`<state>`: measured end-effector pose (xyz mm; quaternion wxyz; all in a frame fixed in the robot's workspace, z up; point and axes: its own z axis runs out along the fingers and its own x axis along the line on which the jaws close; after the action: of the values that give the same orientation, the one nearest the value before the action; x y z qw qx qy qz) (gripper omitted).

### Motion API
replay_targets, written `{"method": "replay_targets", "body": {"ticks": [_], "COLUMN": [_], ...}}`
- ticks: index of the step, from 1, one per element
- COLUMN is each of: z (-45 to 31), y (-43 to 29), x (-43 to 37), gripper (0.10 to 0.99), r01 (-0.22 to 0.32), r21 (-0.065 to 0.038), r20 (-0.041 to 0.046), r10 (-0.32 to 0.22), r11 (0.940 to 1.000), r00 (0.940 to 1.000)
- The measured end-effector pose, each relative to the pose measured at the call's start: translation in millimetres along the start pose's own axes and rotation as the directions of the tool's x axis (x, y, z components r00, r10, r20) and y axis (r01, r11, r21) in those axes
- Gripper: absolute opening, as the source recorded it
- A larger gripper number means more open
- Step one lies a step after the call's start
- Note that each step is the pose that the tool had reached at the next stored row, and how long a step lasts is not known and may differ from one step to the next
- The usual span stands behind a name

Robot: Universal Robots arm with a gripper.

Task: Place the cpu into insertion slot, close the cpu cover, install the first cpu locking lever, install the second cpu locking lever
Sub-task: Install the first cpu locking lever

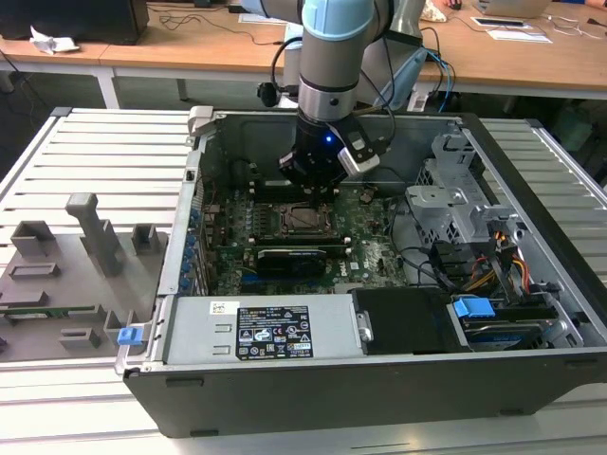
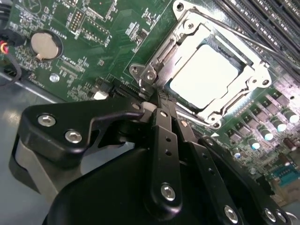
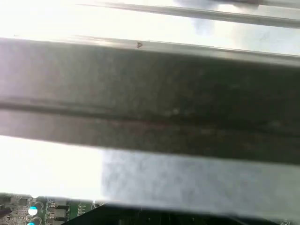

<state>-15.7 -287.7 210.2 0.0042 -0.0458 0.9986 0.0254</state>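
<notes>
The cpu (image 2: 204, 77) lies flat in the insertion slot (image 1: 305, 220), its pale metal top showing through the window of the cpu cover (image 2: 255, 70). The silver cover frame is down over the chip's edges. A thin silver locking lever (image 2: 262, 42) runs along the far side of the socket, toward the memory slots. My gripper (image 2: 159, 96) hovers at the socket's corner by a hinge screw (image 2: 149, 75), fingers (image 2: 164, 140) pressed together with nothing seen between them. In the exterior view the gripper (image 1: 318, 188) hangs just above the socket inside the open case.
Long black memory slots (image 2: 267, 14) lie beside the socket, and a coin battery (image 2: 45, 44) sits on the green board. A black graphics card (image 1: 289, 256), the power supply (image 1: 270, 327), a drive cage (image 1: 455, 204) and cables crowd the case. Grey fixtures (image 1: 85, 237) stand outside it.
</notes>
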Motion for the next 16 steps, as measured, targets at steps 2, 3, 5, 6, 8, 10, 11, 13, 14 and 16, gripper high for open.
{"method": "replay_targets", "body": {"ticks": [2, 3, 5, 6, 8, 10, 11, 13, 14, 16], "z": [-4.8, -5.7, -5.8, -5.9, -5.9, -5.9, -5.8, -5.7, -5.1, -2.6], "y": [0.2, 0.4, 0.7, 0.8, 0.9, 1.0, 1.1, 1.1, 1.0, 0.7], "x": [0.0, 1.2, 4.4, 6.2, 7.0, 7.0, 7.0, 6.9, 6.3, 4.1], "gripper": [0.106, 0.106, 0.106, 0.106, 0.106, 0.106, 0.106, 0.106, 0.106, 0.106], "r01": [0.0, 0.0, 0.0, 0.0, 0.0, 0.0, 0.0, 0.0, 0.0, 0.0], "r21": [-0.005, -0.007, -0.009, -0.012, -0.018, -0.024, -0.026, -0.026, -0.027, -0.026], "r20": [0.0005, 0.0012, 0.0026, 0.0037, 0.0053, 0.0068, 0.0076, 0.0082, 0.0083, 0.0081], "r10": [0.0, 0.0, 0.0, 0.0, 0.0, 0.0, 0.0, 0.0, 0.0, 0.0], "r11": [1.0, 1.0, 1.0, 0.9999, 0.9998, 0.9997, 0.9997, 0.9997, 0.9996, 0.9997], "r00": [1.0, 1.0, 1.0, 1.0, 1.0, 1.0, 1.0, 1.0, 1.0, 1.0]}}
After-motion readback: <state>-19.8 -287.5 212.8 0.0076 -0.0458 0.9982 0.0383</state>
